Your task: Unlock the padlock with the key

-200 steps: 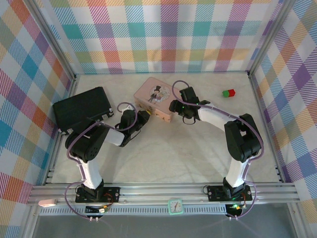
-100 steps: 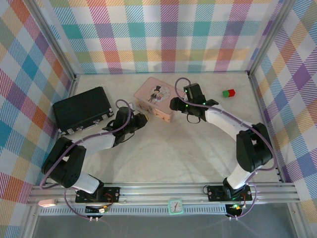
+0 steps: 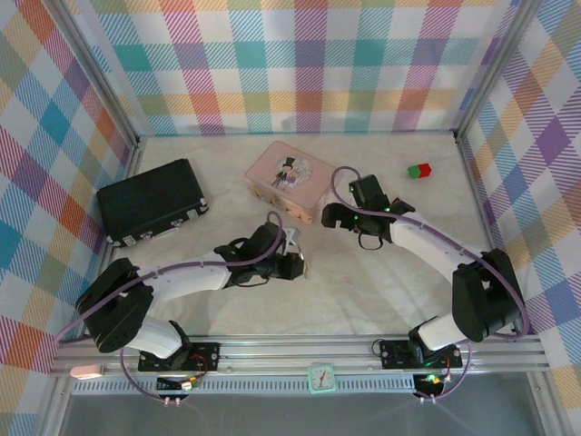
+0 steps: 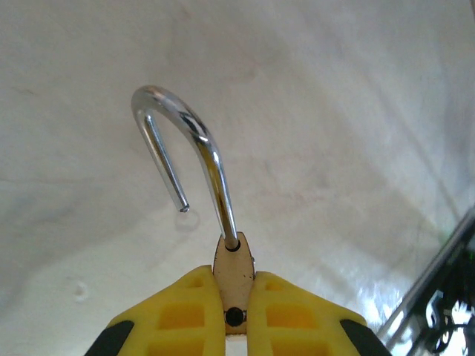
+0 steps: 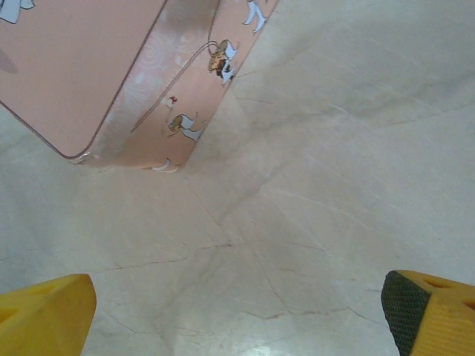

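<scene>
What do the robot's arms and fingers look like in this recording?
Both the left arm and right arm have white links between black joints, with a lilac cable looping along each. The fingers are yellow moulded blocks with recessed pockets; a dark textured pad lines the inner face.

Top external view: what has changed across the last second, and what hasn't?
The left end effector, shut on the padlock with its shackle open, swung from the pink tin's near-left corner toward the near middle of the table. The right end effector backed off the tin's right side, nearer and rightward, and opened wide. Tin, black case and red-and-green block stayed put.
</scene>
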`<move>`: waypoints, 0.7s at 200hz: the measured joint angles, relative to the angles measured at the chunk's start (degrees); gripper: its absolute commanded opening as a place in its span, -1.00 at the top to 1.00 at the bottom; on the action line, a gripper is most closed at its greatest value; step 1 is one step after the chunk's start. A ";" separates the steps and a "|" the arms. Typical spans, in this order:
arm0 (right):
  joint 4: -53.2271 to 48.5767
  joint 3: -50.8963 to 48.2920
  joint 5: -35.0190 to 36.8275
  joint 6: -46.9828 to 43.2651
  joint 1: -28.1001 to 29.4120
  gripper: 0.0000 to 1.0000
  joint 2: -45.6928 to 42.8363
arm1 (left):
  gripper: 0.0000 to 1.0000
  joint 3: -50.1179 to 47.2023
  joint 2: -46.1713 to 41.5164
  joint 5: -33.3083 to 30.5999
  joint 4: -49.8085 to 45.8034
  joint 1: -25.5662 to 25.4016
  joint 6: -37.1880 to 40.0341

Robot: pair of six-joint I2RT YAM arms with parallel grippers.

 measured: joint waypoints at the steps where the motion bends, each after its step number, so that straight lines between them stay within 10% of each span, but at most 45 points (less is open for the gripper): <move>1: -0.02 0.00 0.07 0.02 0.00 -0.98 -0.07 | 1.00 0.00 0.09 0.04 0.00 -0.11 -0.02; 140: -0.15 0.04 2.47 0.07 0.00 -0.98 -2.38 | 0.72 1.99 9.99 2.62 1.95 -2.58 1.20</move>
